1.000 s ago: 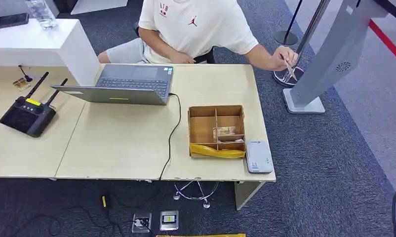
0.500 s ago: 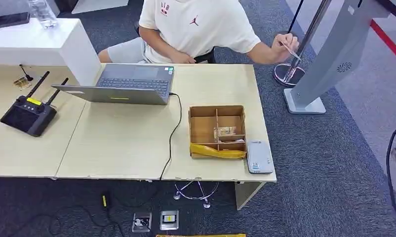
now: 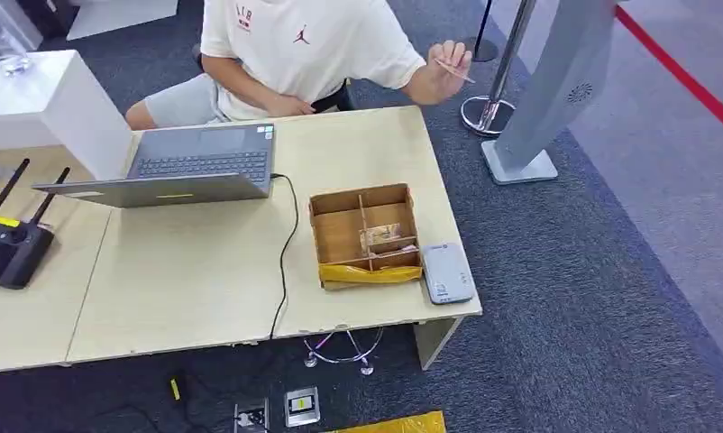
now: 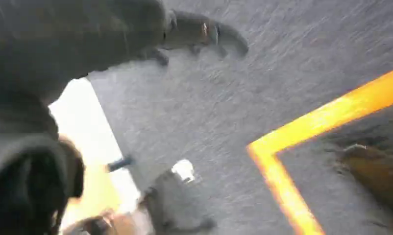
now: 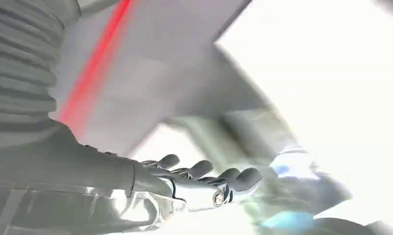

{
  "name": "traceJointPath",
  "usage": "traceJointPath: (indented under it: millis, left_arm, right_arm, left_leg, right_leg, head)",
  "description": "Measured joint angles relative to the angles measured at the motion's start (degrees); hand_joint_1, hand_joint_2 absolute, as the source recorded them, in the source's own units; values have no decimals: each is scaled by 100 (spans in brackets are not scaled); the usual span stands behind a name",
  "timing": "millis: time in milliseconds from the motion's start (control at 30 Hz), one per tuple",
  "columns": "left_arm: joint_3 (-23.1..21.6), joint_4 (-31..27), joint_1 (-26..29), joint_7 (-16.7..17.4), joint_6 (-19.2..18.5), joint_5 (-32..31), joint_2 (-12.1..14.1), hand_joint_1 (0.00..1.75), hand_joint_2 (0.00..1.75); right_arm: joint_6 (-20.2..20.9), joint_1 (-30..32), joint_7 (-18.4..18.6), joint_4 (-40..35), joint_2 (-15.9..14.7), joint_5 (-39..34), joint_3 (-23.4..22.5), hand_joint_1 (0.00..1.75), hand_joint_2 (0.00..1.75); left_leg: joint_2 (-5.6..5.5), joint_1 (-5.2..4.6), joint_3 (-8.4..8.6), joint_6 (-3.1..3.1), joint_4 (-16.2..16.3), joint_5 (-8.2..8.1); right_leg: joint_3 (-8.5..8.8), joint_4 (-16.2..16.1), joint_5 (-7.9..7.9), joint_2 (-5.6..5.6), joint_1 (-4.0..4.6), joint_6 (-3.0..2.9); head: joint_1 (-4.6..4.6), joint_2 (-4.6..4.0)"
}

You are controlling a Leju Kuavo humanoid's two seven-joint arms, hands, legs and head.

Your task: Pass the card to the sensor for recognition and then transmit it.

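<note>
1. Card (image 3: 454,70) pinched in person's hand (image 3: 445,69), raised beyond the table's (image 3: 187,289) far right corner, beside the grey kiosk stand (image 3: 556,86); well away from both robot hands.
2. Right hand (image 5: 204,178) in right wrist view: fingers (image 5: 243,177) stretched out, slightly apart, holding nothing; blurred.
3. Left hand (image 4: 199,34) in left wrist view: fingers extended over dark carpet, nothing in them; blurred.
4. Sensor (image 3: 446,273) lies at table's near right edge, touching the wooden box (image 3: 365,236); laptop (image 3: 182,167) further left.

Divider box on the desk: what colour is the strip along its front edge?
Yellow. The strip runs along the brown divider box's near edge, clearest in the head view.
</note>
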Motion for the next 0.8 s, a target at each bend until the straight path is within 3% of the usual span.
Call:
traceJointPath:
  millis: [33, 67, 100, 167, 267, 467, 800]
  left_arm:
    - [0, -4, -89, 2, 236, -2, -32, 0, 0]
    - [-4, -18, -142, 2, 369, -4, -101, 0, 0]
    - [-9, -37, -161, 2, 326, -13, -153, 0, 0]
    - [-20, -44, -89, 2, 162, -13, -170, 0, 0]
    - [-24, -37, 108, 4, 165, 0, -170, 0, 0]
    - [-24, -35, 141, -22, 167, 48, -166, 0, 0]
    - [-13, -37, 251, -81, 163, 210, -159, 0, 0]
  right_arm:
    - [-13, 202, -8, -418, 93, 39, 429, 0, 175]
    - [-20, 459, -50, -824, 131, 65, 791, 0, 175]
    - [-26, 556, -76, -1240, 126, 89, 1101, 0, 175]
    - [-2, 513, -122, -1932, 128, 122, 1608, 0, 175]
    - [173, 490, -273, -2489, 205, 203, 2331, 0, 175]
    - [396, 127, -542, -2868, 535, 474, 3761, 0, 175]
    - [496, -424, -1005, -2733, 1225, 435, 5440, 0, 175]
  left_leg:
    - [-66, 37, 34, -1, 5, 8]
    - [-179, 27, 26, 10, 12, 32]
    - [-275, 11, 11, 33, 15, 75]
    - [-467, 18, 53, 11, 19, 142]
    - [-609, 58, 21, -5, 24, 165]
    - [-622, 64, 9, -13, 18, 169]
    - [-623, 66, 11, -17, 19, 172]
  right_leg:
    - [50, -20, 0, -52, 40, -8]
    - [73, -21, -15, -174, 34, -5]
    - [83, -21, -29, -280, 22, 14]
    - [68, -15, -28, -455, 27, 12]
    - [100, -28, -34, -589, 68, 1]
    - [104, -27, -42, -606, 73, -11]
    - [101, -26, -37, -608, 76, -20]
  head:
    - [15, 0]
    - [35, -2]
    - [24, 0]
    - [26, -2]
    - [37, 0]
    - [31, 0]
    - [33, -2]
